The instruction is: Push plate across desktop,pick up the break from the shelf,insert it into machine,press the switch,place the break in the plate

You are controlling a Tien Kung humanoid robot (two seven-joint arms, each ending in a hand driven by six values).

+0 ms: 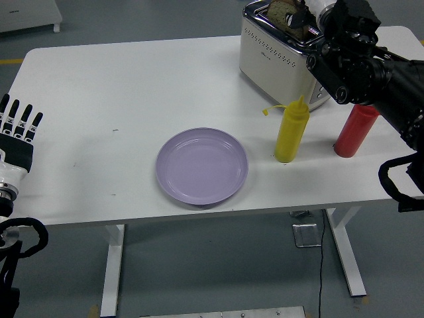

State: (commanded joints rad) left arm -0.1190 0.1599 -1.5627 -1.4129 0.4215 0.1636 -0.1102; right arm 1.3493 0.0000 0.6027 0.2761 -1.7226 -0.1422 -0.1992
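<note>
Currently at the removal step: right hand (311, 16) grasping bread (283, 10) in toaster (281, 53) slot, upper right of frame. Next: lift bread out, then place on plate. Plate (202, 165) at centre of surface (119, 99). Left hand (16, 136) released, resting at left edge.

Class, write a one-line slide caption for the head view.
Right hand at the bread in the toaster; purple plate waits empty.
</note>
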